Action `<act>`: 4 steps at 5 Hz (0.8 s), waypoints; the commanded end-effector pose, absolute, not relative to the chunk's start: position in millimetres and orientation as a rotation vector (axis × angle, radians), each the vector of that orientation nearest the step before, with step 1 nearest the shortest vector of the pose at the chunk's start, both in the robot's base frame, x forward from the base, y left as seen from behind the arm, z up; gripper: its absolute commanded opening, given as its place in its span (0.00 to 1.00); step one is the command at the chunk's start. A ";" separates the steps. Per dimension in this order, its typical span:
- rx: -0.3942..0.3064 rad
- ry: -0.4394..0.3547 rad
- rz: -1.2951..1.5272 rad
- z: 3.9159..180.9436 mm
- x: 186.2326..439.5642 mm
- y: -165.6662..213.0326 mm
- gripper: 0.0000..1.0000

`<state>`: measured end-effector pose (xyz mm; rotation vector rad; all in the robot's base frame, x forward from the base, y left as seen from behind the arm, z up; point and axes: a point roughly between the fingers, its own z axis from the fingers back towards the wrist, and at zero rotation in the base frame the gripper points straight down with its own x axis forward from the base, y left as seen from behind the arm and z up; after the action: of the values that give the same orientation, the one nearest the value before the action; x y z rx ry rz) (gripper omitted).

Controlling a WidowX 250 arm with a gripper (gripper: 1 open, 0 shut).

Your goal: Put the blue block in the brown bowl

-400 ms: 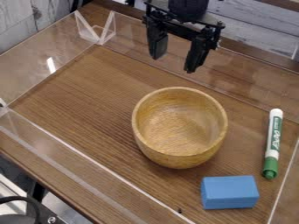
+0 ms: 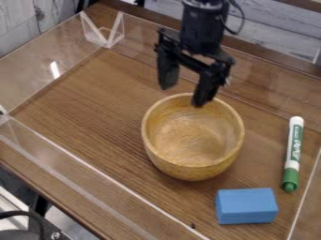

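Note:
The blue block lies flat on the wooden table near the front right. The brown bowl sits in the middle of the table, with nothing inside it. My gripper hangs pointing down just above the bowl's far rim, jaws open, nothing between its two dark fingers. The block lies well toward the front right of the gripper, on the other side of the bowl.
A green-and-white marker pen lies along the right side, beside the bowl. Clear acrylic walls border the table on the left and front. A small clear stand sits at the back left.
The gripper has come down and toward the bowl, from above the back of the table to just over the bowl's far rim. Its jaws stay open. Block, bowl and pen have not moved.

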<state>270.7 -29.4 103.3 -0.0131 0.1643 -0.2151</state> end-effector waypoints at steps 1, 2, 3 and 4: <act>-0.007 0.075 -0.404 122.2 260.3 -52.0 1.00; -0.001 0.063 -0.571 121.5 246.1 -76.0 1.00; 0.005 0.053 -0.691 119.2 236.1 -92.2 1.00; 0.009 0.042 -0.796 115.2 228.1 -104.3 1.00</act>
<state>224.8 -103.6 101.1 0.0054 0.1038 -0.7883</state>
